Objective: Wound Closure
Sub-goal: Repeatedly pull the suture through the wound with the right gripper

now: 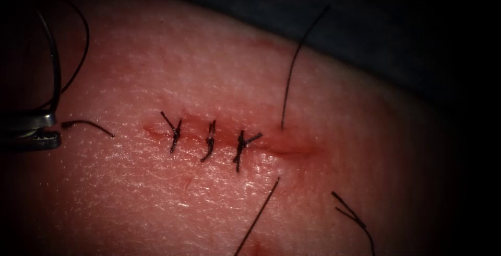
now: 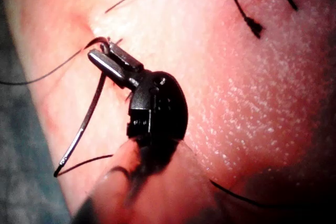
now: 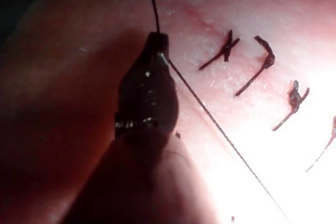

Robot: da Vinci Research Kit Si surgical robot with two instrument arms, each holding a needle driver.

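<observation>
My left fingers (image 2: 107, 56) clamp the needle (image 2: 84, 124) near its point, clear of the tissue (image 1: 156, 193); my right fingers (image 3: 157, 43) pinch the thread (image 3: 220, 129), keeping it taut.

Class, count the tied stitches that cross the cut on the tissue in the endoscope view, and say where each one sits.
3: left stitch, middle stitch, right stitch, in a row across the cut.

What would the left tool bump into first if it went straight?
Probably the short cut end of thread on the tissue ahead of the left tool, which holds the needle; depth unclear.
</observation>
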